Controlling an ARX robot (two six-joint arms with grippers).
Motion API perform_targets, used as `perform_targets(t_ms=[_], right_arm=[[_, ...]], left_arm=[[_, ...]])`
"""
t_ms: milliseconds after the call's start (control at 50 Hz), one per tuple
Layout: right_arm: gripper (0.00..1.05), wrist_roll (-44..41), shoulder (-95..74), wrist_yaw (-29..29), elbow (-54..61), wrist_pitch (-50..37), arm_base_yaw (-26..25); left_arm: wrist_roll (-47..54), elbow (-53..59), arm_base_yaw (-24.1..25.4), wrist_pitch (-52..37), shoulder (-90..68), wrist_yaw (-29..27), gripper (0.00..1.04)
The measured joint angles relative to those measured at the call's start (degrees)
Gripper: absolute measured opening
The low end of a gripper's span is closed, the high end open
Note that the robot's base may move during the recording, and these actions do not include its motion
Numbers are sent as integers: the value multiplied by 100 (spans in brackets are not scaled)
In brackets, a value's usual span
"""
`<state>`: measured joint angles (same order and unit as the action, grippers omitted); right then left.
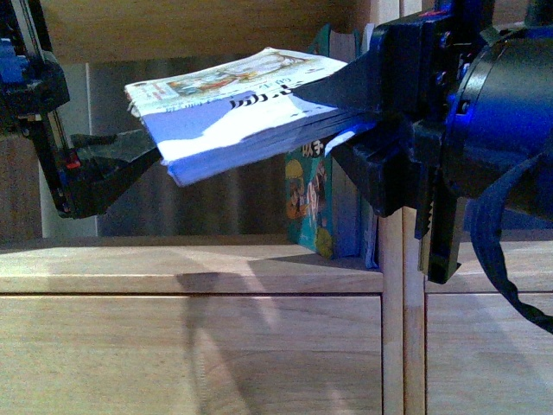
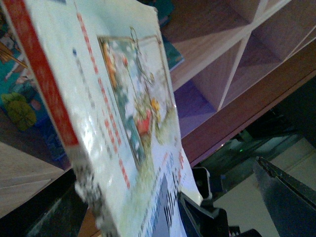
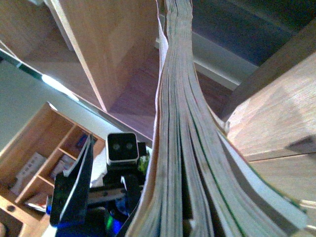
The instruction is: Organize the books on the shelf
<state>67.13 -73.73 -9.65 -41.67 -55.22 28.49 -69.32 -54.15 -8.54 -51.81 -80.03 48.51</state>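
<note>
front view: right hand [image 1: 316, 121] clamps paperback [image 1: 229, 112]

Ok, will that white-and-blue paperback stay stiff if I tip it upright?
Probably not: held at one end by the right gripper, the paperback dips toward its free end, and its pages fan apart in the right wrist view. The glossy cover may also slip.

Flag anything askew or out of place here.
The paperback looks odd. It hangs flat and tilted in mid-air before the shelf, clamped at one end by the right pincer, with its pages splaying. The teal books behind it stand upright.
</note>
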Motion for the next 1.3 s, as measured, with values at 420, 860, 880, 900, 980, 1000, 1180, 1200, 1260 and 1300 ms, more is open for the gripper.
perform_targets(t_ms=[420,860,880,900,980,1000,1180,1200,1260,1300], right_arm=[[7,1012,-68,-181,-7,-439,348],[12,745,-227,42,-31,-380,758],[16,680,-234,9,-33,-339,778],[20,640,-245,-37,-35,-315,811],[30,540,-304,-111,-35,-295,922],[32,535,-313,-125,-35,-293,940],[53,476,-337,-133,-15,-343,1029],[54,474,-337,-136,-7,-354,1032],[63,466,-297,-146,70,-382,1032],[68,457,-249,-157,144,-396,1032]], left_arm=[[-107,109,-87,-254,87,35,97],[31,111,-35,-144,142,-96,40],[28,111,-35,-160,142,-90,37],[26,114,-35,-164,142,-83,33],[28,129,-42,-164,144,-48,23],[28,133,-46,-164,144,-44,21],[94,140,-26,-118,195,-81,16],[109,140,-22,-94,197,-92,16],[232,138,9,48,216,-140,16],[313,136,24,155,221,-186,16]])
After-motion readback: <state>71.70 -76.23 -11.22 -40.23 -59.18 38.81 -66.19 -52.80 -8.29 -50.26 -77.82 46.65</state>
